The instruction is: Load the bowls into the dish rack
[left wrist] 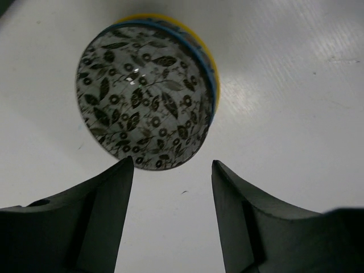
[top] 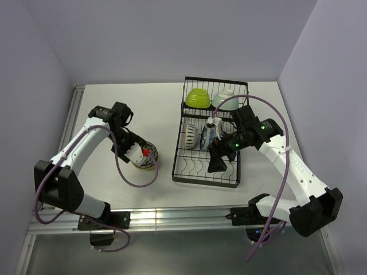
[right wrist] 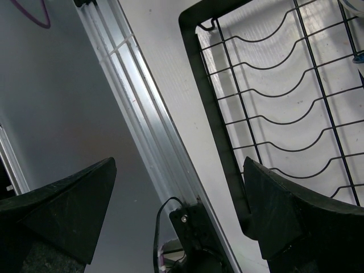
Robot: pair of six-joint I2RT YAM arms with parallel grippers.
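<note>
White tabletop (top: 143, 103), pale walls. Black-leaf-patterned round ceramic bowl (left wrist: 145, 96) sits left of black wire dish rack (top: 205, 182), stacked on yellow-rimmed bowl (left wrist: 207, 57). Left gripper (left wrist: 170, 162) part-open, empty, tips just short. Right gripper (right wrist: 179, 162) wide, empty, by rack edge. Glazed ceramic likely slippery, breakable: pinch rim.

The white tabletop (top: 149, 109) carried the black wire dish rack (top: 179, 150) flat on its right half, the long side running away from the arm bases. On the left half, well apart from it, stood a small stack of bowls (top: 150, 165). A dark leaf-patterned bowl (left wrist: 145, 96) showed blue and yellow rims behind it.
</note>
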